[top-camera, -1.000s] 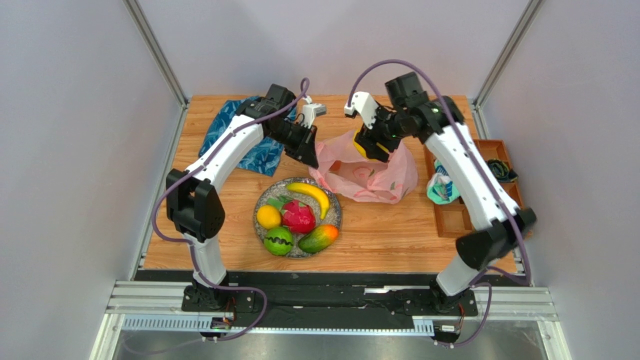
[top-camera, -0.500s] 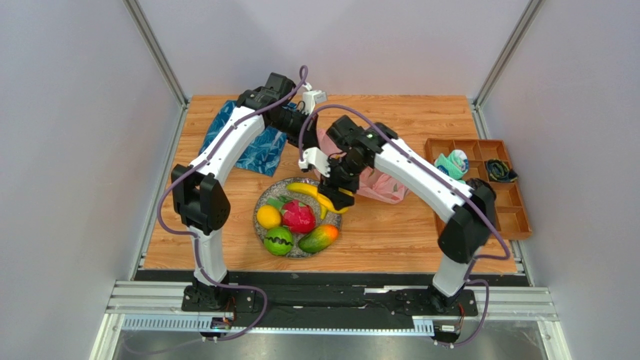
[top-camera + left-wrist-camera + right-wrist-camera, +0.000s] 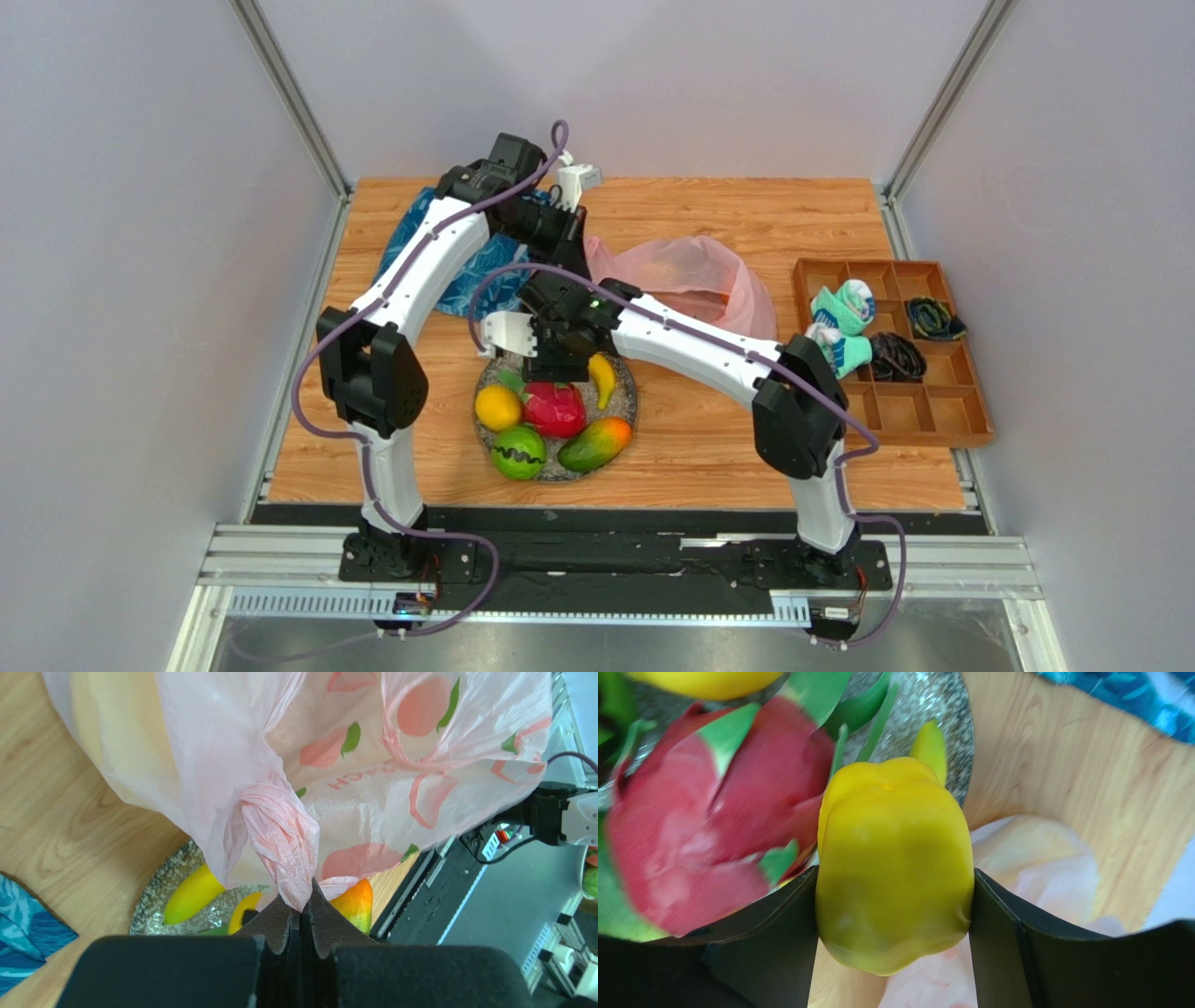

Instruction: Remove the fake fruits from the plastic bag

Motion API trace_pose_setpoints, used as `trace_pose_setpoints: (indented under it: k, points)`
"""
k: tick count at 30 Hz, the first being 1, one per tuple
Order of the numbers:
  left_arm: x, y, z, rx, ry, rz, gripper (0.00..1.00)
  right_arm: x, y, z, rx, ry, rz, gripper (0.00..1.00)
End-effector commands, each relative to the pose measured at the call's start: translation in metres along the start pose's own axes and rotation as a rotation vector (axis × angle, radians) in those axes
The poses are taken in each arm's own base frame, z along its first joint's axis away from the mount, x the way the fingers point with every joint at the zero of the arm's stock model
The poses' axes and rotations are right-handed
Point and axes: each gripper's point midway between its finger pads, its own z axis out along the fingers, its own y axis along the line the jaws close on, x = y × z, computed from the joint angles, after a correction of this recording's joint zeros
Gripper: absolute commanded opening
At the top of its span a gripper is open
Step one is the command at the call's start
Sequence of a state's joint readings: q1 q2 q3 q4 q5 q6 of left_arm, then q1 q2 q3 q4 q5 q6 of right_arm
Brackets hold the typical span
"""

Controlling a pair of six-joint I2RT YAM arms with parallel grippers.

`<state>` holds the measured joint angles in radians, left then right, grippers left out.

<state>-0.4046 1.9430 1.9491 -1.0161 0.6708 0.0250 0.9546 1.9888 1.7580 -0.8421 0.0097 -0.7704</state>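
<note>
While pinching plastic bag (image 3: pixel 351 777) with left gripper (image 3: pixel 303 906), clamps yellow bell pepper in right gripper (image 3: pixel 892 889) (tip pointing forward), speckled plate (image 3: pixel 934 714) just ahead.

From above, the right arm (image 3: pixel 687 343) covers part of the plate (image 3: pixel 624 415) and the fruit beneath it. Something orange inside the plastic bag (image 3: pixel 701 266) is only a tint (shape unreadable). At the right wrist, the dragon fruit (image 3: pixel 703 833) is blurred, and the yellow fruit (image 3: pixel 892 861) shows side-on, its length in view.
</note>
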Motion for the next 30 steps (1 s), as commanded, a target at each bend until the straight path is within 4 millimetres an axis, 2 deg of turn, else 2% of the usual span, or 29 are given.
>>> trace_pose_setpoints:
  k: [1, 4, 8, 12, 17, 20, 21, 26, 27, 30]
  points:
    - [-0.026, -0.021, -0.025, -0.002, -0.089, 0.065, 0.00, -0.029, -0.053, 0.015, 0.201, -0.043, -0.060, 0.40]
    - [-0.026, -0.017, -0.024, -0.023, -0.086, 0.060, 0.00, -0.043, -0.064, 0.023, 0.256, -0.098, -0.078, 0.42]
    - [-0.023, -0.007, -0.024, -0.053, -0.078, 0.051, 0.00, -0.050, -0.056, 0.034, 0.232, -0.123, -0.110, 0.46]
    - [-0.028, -0.008, -0.026, -0.045, -0.092, 0.059, 0.00, -0.047, -0.039, 0.044, 0.155, -0.124, -0.125, 0.52]
    - [-0.047, 0.005, -0.039, -0.094, -0.141, 0.062, 0.00, -0.055, -0.009, 0.047, 0.019, -0.172, -0.161, 0.56]
    - [-0.053, 0.009, -0.046, -0.096, -0.163, 0.057, 0.00, -0.058, 0.005, 0.049, -0.036, -0.191, -0.202, 0.66]
    - [-0.052, 0.010, -0.047, -0.097, -0.163, 0.051, 0.00, -0.058, 0.006, 0.051, -0.039, -0.194, -0.204, 0.74]
    - [-0.048, 0.012, -0.047, -0.078, -0.162, 0.036, 0.00, -0.055, 0.000, 0.053, -0.019, -0.184, -0.162, 0.97]
    - [-0.048, 0.011, -0.047, -0.073, -0.161, 0.036, 0.00, -0.055, -0.001, 0.052, -0.018, -0.182, -0.153, 1.00]
    - [-0.049, 0.012, -0.047, -0.075, -0.164, 0.038, 0.00, -0.060, -0.008, 0.043, -0.005, -0.187, -0.115, 1.00]
